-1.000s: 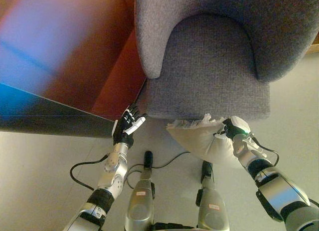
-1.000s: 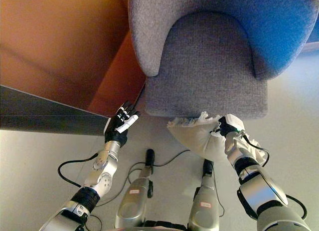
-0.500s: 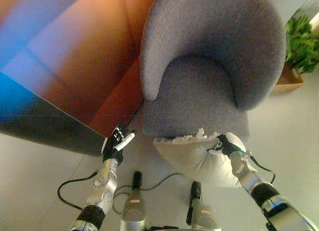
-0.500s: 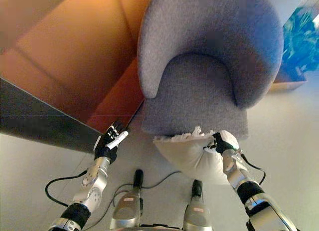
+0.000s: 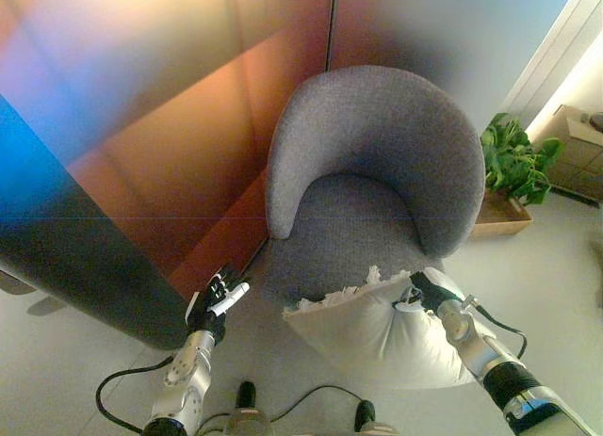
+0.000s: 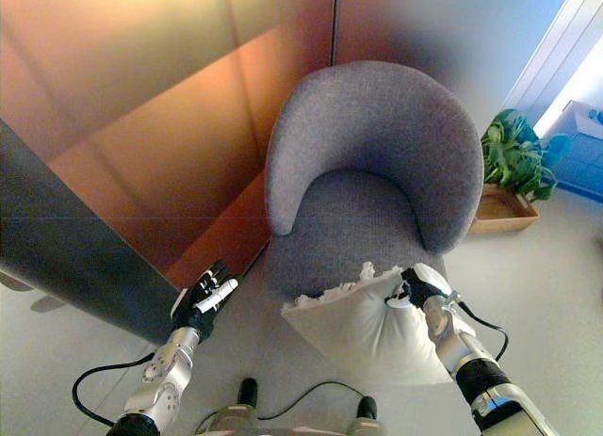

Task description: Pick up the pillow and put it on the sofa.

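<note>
right hand (image 5: 429, 290) is curled round the top corner of the white pillow (image 5: 377, 332), which hangs off it just in front of the grey sofa (image 5: 367, 191), at 6 o'clock of the seat's front edge, frilly top touching or overlapping it. left hand (image 5: 215, 299) w/ fingers straight, holding nothing, at 9 o'clock of the pillow. pillow looks soft & light, sags from one corner; prob. better w/ a second grip on the far corner. plant (image 5: 513, 158) at 3 o'clock.

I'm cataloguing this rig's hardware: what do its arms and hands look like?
Both arms are silver-grey metal with black bands at the joints. The left hand is dark with a white-covered finger; the right hand is dark with a white cover.
</note>
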Tool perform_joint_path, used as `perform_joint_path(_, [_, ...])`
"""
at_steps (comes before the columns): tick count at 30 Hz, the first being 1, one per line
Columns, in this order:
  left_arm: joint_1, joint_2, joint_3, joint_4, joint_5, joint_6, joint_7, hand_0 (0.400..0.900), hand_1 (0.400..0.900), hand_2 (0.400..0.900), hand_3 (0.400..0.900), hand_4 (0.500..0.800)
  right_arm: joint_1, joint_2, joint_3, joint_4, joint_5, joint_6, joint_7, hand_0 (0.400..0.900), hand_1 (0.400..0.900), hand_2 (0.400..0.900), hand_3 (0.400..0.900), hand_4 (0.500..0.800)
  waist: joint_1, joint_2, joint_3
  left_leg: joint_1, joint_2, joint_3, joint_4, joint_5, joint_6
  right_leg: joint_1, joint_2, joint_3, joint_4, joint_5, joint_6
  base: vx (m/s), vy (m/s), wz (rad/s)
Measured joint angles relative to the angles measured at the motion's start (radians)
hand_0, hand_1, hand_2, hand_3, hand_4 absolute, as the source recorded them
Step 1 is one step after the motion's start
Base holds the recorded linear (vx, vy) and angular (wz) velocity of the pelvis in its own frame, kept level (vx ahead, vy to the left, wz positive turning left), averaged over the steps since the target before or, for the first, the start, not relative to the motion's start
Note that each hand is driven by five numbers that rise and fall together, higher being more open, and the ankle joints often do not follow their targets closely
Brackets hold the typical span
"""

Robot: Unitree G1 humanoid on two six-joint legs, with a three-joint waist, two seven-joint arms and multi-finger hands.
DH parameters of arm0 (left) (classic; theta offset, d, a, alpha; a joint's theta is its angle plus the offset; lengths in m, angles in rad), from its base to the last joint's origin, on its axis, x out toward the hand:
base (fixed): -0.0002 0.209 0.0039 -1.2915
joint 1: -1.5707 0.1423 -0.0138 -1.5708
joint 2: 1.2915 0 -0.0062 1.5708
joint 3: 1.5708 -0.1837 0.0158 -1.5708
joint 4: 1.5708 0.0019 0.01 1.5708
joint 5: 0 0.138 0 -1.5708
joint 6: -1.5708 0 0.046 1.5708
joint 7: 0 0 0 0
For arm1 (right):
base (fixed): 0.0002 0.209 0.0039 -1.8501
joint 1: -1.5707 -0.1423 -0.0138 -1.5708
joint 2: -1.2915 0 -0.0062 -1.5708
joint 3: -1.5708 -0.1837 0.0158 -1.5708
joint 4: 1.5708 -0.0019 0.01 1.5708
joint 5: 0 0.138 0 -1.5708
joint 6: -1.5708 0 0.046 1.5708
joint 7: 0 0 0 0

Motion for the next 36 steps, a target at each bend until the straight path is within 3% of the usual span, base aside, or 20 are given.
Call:
perform_joint_path(15, [-0.002,0.000,0.006,0.014,-0.002,0.040,-0.011,0.900,0.900,0.900,0.900,0.800,-0.198,-0.136,0.007,-0.009,0.046,0.051,0.143,0.400,0.400,0.400,0.400,0.500,0.002,0.000,-0.017,0.011,0.003,0.001,0.000,0.000,0.000,0.008,0.001,0.003,0.000,0.000,-0.001,-0.01,0.003,-0.02])
perform_joint_path(26, [0.000,0.012,0.006,0.036,-0.010,0.050,-0.050,0.900,0.900,0.900,0.900,0.800,-0.482,-0.280,0.053,0.205,0.100,0.040,0.214,0.400,0.400,0.400,0.400,0.500,0.030,-0.005,-0.047,0.006,0.005,-0.001,0.000,-0.001,-0.001,0.008,0.002,-0.005,-0.001,-0.004,-0.003,0.06,-0.004,0.07])
perform_joint_path(36, [0.035,0.058,0.004,0.035,-0.019,0.052,-0.074,0.900,0.900,0.900,0.900,0.800,-0.587,-0.298,0.129,0.321,0.121,0.038,0.260,0.400,0.400,0.400,0.400,0.500,0.066,-0.008,-0.062,-0.010,0.003,-0.031,0.003,-0.001,-0.002,0.013,0.004,-0.036,-0.001,-0.011,-0.001,0.11,-0.017,0.11])
